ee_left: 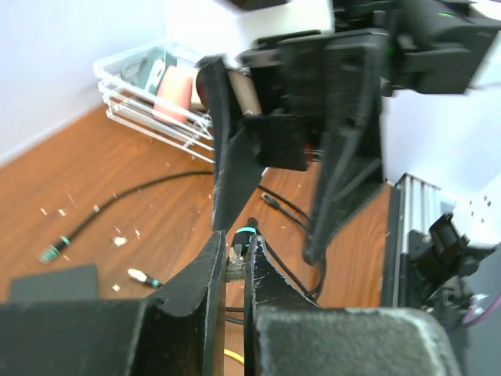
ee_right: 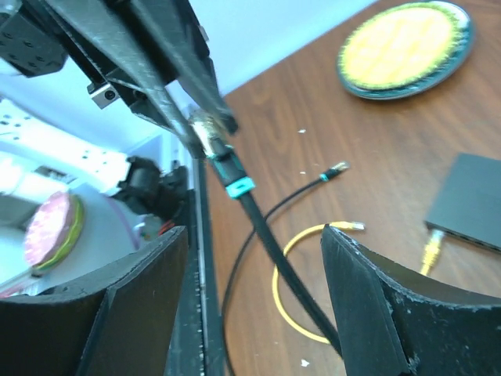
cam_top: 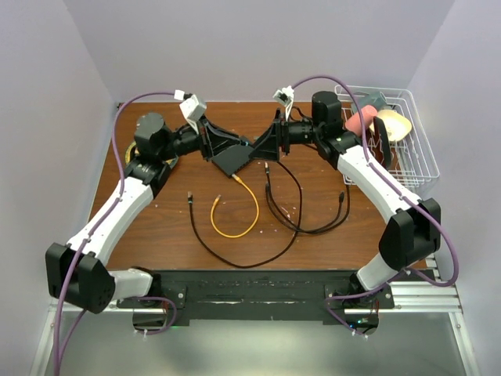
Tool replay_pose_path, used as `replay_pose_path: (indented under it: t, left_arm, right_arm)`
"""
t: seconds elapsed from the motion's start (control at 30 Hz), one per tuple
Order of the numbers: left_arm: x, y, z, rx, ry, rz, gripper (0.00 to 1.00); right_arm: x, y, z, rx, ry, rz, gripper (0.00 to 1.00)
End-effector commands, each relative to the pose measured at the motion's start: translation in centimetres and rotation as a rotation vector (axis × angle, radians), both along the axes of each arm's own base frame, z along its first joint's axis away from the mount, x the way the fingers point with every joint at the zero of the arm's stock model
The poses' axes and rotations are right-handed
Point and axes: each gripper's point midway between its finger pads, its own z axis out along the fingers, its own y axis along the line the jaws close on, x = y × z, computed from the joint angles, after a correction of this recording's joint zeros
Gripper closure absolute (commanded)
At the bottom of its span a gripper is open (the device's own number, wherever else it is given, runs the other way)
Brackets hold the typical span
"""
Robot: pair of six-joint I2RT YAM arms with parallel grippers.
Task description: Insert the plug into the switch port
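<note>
Left pincer (ee_left: 235, 244) clenched on plug (ee_right: 207, 129), held aloft centre-far over table (ee_right: 376, 133), near switch (ee_right: 470, 200). Right pincer (ee_right: 254, 229) released — jaws wide either side of black cable (ee_right: 274, 266). I judge plug light, rigid, latch fragile; cable floppy — grip hard body, not cable. Target switch port (ee_right: 466, 237) on its near side.

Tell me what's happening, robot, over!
Left gripper shut on plug. Right gripper open beside it. Plug up off the table, not in switch yet. Yellow cable ends at switch's edge. Over.
</note>
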Motion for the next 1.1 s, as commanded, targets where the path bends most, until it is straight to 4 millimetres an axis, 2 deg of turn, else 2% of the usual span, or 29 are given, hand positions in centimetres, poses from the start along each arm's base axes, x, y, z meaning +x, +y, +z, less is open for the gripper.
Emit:
replay_pose_path:
  t: [0.0,0.17,0.33,0.7,0.9,0.97,1.07]
  left_arm:
    - [-1.6,0.0,2.2,0.014,-0.213,-0.042,1.00]
    - [-2.5,-0.8,2.1,0.020,-0.189,-0.123,1.00]
    - [-2.2,-1.2,1.5,0.030,-0.132,-0.145,1.00]
    - [-2.4,-1.4,2.1,0.005,-0.127,-0.148,1.00]
    - [-3.1,-1.7,2.4,-0.001,-0.134,-0.183,1.00]
    - [-3.2,-1.8,2.4,-0.001,-0.131,-0.185,1.00]
    - [-3.2,-1.8,2.3,-0.001,-0.130,-0.185,1.00]
  right_arm:
    - [-1.9,0.3,3.4,0.082,-0.046,0.104,0.29]
    - [-2.2,0.4,4.3,0.124,-0.053,0.118,0.36]
    - [-2.1,0.5,4.3,0.124,-0.044,0.114,0.50]
    - [-2.2,0.4,3.2,0.090,-0.037,0.115,0.52]
    - [-1.6,0.4,2.7,0.075,-0.041,0.088,0.46]
    - [-1.5,0.4,2.6,0.074,-0.040,0.085,0.47]
    - [-1.6,0.5,2.4,0.075,-0.033,0.096,0.57]
